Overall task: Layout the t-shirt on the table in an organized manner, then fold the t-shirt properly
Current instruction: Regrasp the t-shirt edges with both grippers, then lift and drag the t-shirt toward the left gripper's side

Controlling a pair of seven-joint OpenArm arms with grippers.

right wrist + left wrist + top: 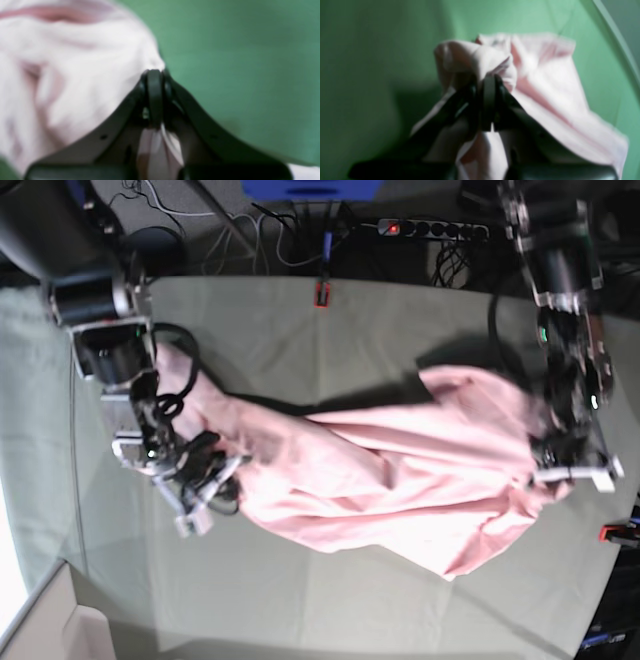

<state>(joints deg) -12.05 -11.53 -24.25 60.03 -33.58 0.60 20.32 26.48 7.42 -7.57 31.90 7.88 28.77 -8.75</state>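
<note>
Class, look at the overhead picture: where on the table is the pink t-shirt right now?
In the base view the t-shirt is stretched, bunched, across the middle of the table, between the right gripper at that view's left and the left gripper at its right.

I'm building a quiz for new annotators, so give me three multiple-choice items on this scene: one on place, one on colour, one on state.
1. Where does the large pale pink cotton t-shirt lie?
A. stretched between the two hands
B. off the table
C. folded square at the far edge

2. What colour is the clamp at the far edge of the wide cloth-covered table?
A. blue
B. red
C. yellow

3. How is the left hand?
A. open above the shirt
B. shut on nothing
C. shut on shirt fabric

Key: 1 A, the base view shows the shirt spanning from the right hand to the left; 2 B, the clamp is red; 3 C, pink fabric bunches between its closed fingers.
</note>
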